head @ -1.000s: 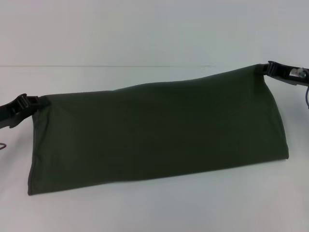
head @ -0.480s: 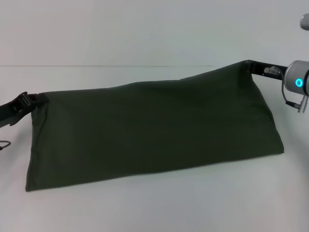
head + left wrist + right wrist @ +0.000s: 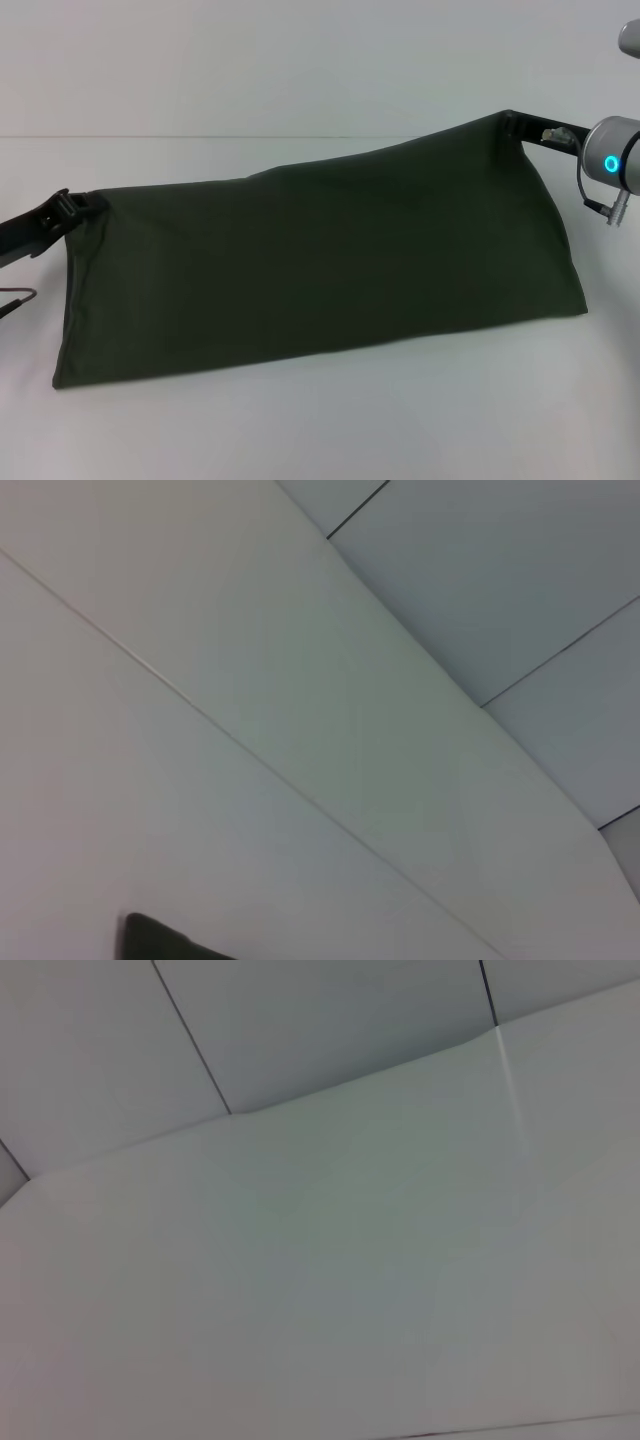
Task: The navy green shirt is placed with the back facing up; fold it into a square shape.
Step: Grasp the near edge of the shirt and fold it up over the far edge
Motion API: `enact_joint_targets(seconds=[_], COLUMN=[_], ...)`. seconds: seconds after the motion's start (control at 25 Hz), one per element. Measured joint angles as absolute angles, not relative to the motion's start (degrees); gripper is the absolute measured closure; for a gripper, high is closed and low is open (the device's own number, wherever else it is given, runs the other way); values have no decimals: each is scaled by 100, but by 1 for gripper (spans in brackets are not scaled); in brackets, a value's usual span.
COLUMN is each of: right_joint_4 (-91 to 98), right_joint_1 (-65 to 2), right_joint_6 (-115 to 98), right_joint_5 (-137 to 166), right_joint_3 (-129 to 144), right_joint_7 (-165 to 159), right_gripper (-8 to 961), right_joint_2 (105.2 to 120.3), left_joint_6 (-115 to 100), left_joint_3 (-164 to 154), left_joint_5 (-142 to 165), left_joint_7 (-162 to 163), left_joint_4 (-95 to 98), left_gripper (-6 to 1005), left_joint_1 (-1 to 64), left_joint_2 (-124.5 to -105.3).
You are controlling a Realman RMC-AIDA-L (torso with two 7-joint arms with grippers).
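**Operator:** Olive fabric fills your head view — where does it sit?

**Spotter:** You have the navy green shirt (image 3: 320,270) stretched crosswise in front of you as a long band. Its lower edge rests on the white counter (image 3: 320,430); its upper edge is held up at both ends. Your left hand (image 3: 72,206) is pinched shut on the upper left corner, low and near the counter. Your right hand (image 3: 512,124) is closed on the upper right corner, about as high but farther away from you, so the top edge slants away toward your right.

**Operator:** And the left wrist view?

**Spotter:** You see mostly pale wall panels there, plus a dark scrap of the shirt (image 3: 165,942) at the frame's edge. No fingers show.

**Operator:** Right wrist view?

**Spotter:** Only pale panels and seams; neither shirt nor fingers appear.

**Operator:** What does the next move hinge on?

**Spotter:** I judge it's the long axis: it runs left to right between your hands, each holding one end, with the cloth hanging below them. Line your right hand up with your left, or the fold will probably land skewed.
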State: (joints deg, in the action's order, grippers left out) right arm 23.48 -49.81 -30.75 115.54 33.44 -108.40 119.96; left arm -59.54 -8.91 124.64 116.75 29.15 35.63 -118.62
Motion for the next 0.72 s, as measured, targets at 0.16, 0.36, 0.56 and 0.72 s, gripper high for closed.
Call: enact_joint_targets(seconds=[0.16, 0.36, 0.56, 0.72], right_joint_4=[2287, 2166, 1988, 1932], right_joint_1=[-5021, -5083, -5111, -5107], right_joint_6=[-2960, -2893, -2855, -2846], right_joint_5=[11550, 11338, 10639, 10337], right_joint_3=[3347, 3356, 3357, 3358], right_joint_7=[-10807, -10440, -9678, -9357], right_gripper=[803, 798, 793, 789], right_joint_2=[12004, 12015, 12014, 12015], left_joint_6=[-5894, -5756, -5433, -4966], left_joint_3=[-897, -905, -895, -893], left_joint_5=[12424, 12334, 12051, 11697], left_joint_7=[11617, 11490, 11223, 10939], left_joint_4=[2915, 2882, 2787, 2778], left_gripper=[880, 879, 877, 876], left_joint_1=[3590, 3597, 3603, 3565], left_joint_2=[-11898, -11940, -12019, -12166])
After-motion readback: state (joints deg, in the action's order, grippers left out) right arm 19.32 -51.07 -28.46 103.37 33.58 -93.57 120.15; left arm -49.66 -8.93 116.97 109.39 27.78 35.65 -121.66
